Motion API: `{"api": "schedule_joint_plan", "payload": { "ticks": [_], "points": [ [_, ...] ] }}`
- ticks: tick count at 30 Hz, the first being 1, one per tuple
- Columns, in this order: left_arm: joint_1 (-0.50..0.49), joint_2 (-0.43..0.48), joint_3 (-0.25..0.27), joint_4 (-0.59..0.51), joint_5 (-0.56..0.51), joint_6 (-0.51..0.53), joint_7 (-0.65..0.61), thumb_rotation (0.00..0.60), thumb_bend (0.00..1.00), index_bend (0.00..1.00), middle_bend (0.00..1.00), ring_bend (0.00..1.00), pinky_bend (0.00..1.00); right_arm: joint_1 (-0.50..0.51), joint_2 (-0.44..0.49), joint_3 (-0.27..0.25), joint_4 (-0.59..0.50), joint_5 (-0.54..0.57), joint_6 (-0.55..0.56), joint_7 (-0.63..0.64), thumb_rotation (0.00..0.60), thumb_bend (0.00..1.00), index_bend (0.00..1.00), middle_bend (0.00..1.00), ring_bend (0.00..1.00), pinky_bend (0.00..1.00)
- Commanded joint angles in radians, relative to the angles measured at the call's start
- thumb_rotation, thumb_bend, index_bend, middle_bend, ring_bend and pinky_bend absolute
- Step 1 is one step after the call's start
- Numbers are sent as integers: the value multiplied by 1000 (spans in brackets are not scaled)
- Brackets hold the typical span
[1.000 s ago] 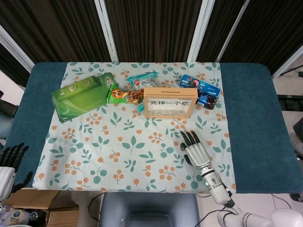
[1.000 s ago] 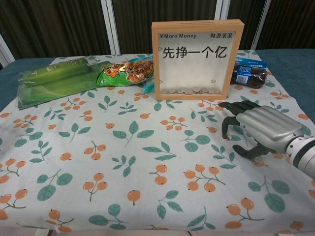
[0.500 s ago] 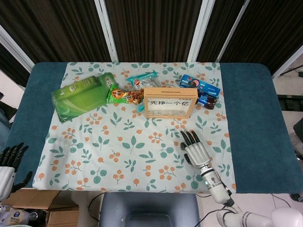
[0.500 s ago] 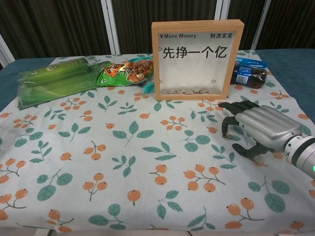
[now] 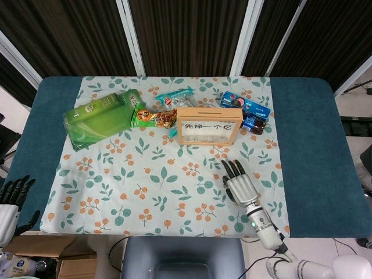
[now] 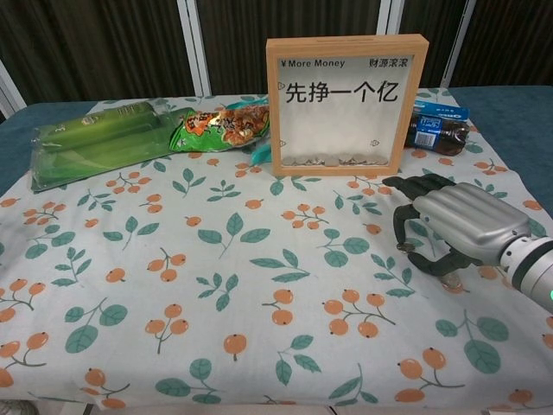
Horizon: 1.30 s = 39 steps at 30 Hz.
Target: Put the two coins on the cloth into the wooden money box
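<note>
The wooden money box (image 5: 209, 125) stands upright at the back middle of the flowered cloth (image 5: 145, 186), and several coins lie inside along its bottom (image 6: 333, 160). My right hand (image 6: 454, 226) hovers palm down just above the cloth in front of the box, to its right, fingers bent toward the cloth and thumb curled under. A small greyish disc, probably a coin (image 6: 449, 282), lies below the thumb tip. Another coin shows between the index fingertip and the thumb tip. My left hand (image 5: 10, 200) hangs off the table's near left corner, fingers apart, holding nothing.
A green packet (image 5: 99, 119), an orange-green snack bag (image 5: 152, 117) and a pale blue wrapper (image 5: 174, 97) lie left of the box. A blue biscuit pack (image 5: 244, 104) and a dark bottle (image 6: 436, 131) lie to its right. Bare blue table (image 5: 308, 151) flanks the cloth.
The right hand's fingers and thumb have curled further down toward the cloth. The left hand has barely shifted.
</note>
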<state>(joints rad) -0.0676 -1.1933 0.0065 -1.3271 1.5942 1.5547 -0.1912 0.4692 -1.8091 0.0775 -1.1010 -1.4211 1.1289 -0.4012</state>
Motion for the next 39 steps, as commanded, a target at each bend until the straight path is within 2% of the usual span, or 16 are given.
{"api": "schedule_joint_plan", "payload": {
  "ticks": [1, 19, 39],
  "points": [
    [0, 0, 0, 1, 0, 0, -1, 600, 365, 0, 0, 0, 29, -3, 0, -3, 2, -4, 7, 2, 600, 453, 602, 0, 0, 0],
    [4, -2, 1, 8, 4, 10, -21, 600, 367, 0, 0, 0, 30, 10, -12, 0, 26, 2, -11, 10, 600, 454, 618, 24, 0, 0],
    [3, -9, 0, 28, 6, 15, -43, 600, 366, 0, 0, 0, 32, 20, -19, -12, 69, -50, 32, 36, 600, 493, 619, 66, 0, 0]
  ]
}}
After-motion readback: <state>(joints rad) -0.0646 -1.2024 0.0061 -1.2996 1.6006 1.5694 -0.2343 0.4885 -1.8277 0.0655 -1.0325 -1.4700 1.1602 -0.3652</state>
